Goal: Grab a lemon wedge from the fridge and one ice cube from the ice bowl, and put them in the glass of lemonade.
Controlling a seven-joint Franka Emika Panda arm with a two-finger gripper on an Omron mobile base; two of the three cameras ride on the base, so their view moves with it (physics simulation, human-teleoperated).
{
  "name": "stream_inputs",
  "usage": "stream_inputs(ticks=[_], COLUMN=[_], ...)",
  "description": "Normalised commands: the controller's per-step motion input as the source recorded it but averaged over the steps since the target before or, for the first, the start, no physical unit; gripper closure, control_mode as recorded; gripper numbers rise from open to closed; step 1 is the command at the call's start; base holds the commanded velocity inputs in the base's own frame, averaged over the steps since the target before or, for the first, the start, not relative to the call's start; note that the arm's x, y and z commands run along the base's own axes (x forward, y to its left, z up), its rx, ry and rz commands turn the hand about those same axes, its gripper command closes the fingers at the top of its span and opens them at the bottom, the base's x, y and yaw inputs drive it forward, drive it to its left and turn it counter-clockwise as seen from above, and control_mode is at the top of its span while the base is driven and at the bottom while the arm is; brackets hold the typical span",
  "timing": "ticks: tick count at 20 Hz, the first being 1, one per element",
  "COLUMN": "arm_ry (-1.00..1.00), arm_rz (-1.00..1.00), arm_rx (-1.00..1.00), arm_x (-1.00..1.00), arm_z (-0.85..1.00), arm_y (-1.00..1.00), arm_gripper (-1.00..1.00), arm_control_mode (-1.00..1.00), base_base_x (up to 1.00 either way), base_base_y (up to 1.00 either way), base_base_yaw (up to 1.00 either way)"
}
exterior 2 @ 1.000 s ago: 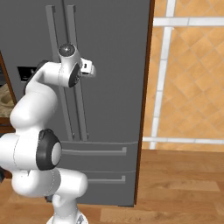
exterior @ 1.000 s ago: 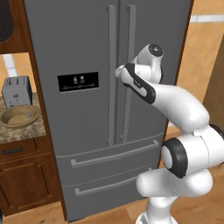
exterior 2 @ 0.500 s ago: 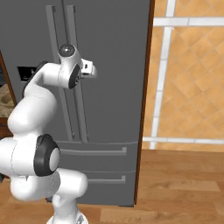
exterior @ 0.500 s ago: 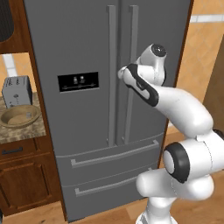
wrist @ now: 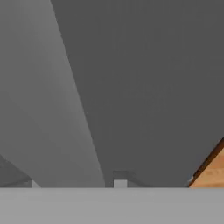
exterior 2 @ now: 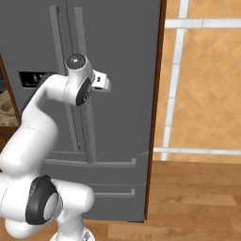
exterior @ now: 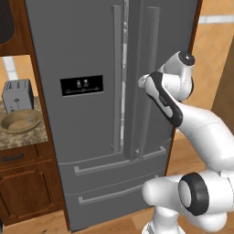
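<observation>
From the left base view, my arm has swung a little to the right and away from the fridge [exterior: 114,109] over the last second: the wrist joint now sits further right against the right door, and my hand is pressed in close to the right handle [exterior: 147,82], just beside it. The right door is only slightly ajar, so the lemon wedge I want is inside and out of sight; the bowl [exterior: 20,121] sits on the bench [exterior: 27,137] at the far left, in front of the toaster [exterior: 17,95], well apart from me. From the right base view, the change is small too: my hand has edged slightly rightward across the door, and my pincer [exterior 2: 104,84] points at the steel between the handles and the fridge's right edge; I cannot tell from here whether it is open or closed. In the hand view, the fridge door is very close, with a handle [wrist: 52,113] slanting across and a sliver of wooden floor [wrist: 212,173] at the lower right. I judge this as the opening of the right door, only just begun.
</observation>
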Motion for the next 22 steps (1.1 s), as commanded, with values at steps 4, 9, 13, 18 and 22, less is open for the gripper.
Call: stream_inputs(ticks=[4,9,13,18,22], arm_ry=[-0.01,0.00,0.00,0.02,0.01], arm_rz=[-0.08,-0.07,-0.07,-0.08,-0.04], arm_rx=[0.10,0.10,0.09,0.03,0.00], arm_x=[-0.64,-0.59,-0.48,-0.38,-0.44], arm_z=[0.00,0.09,0.16,0.13,0.30], arm_y=[-1.00,-0.98,-0.87,-0.58,-0.24], arm_gripper=[1.00,1.00,1.00,1.00,-1.00], arm_control_mode=[-1.00,-1.00,-1.00,-1.00,-1.00], base_base_x=[0.00,0.00,0.00,0.00,0.00], base_base_y=[0.00,0.00,0.00,0.00,0.00], base_base_yaw=[0.00,0.00,0.00,0.00,0.00])
